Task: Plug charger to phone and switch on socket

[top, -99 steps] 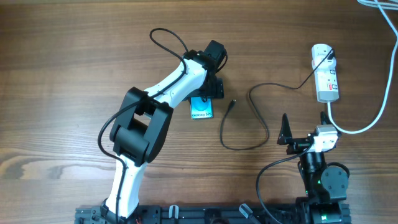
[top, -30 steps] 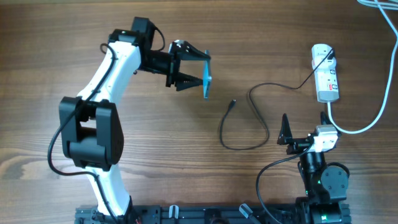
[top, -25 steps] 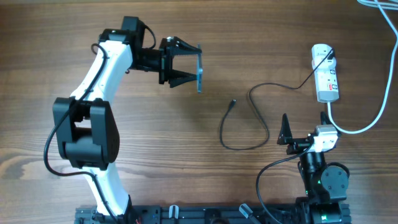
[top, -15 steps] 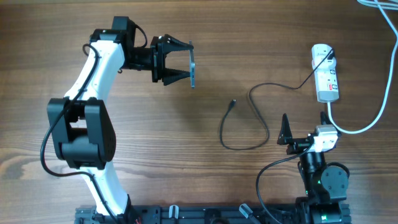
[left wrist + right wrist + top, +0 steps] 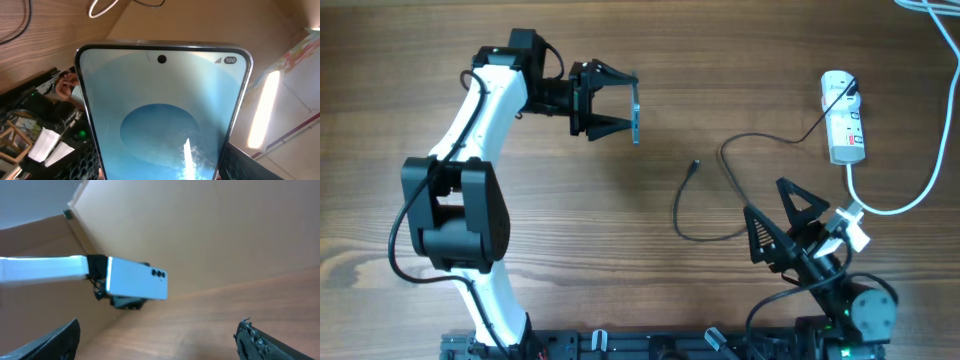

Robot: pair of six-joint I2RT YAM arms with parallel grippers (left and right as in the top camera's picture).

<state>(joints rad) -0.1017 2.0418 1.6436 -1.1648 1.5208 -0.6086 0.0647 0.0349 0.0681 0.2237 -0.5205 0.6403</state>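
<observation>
The left fingers [image 5: 605,72] are clamping the flat teal-screened smartphone [image 5: 635,108] by its long edges, holding it edge-on clear of the wooden counter [image 5: 570,250]. It is probably slick and breakable, so that edge grip suits it. The right fingers [image 5: 758,235] are gaping wide, gripping nothing, near the thin black charger cable [image 5: 715,236]. The cable looks limp and light and is best pinched just behind its connector tip [image 5: 694,166]. The white power strip [image 5: 845,125] is lying far right. Only the left wrist view is showing the lit screen [image 5: 162,115], and only the right wrist view the pale three-lens back [image 5: 135,278].

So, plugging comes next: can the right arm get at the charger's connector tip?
Probably yes: the right gripper is open and empty, and only the charger's own loop lies between it and the connector tip, which lies free.
</observation>
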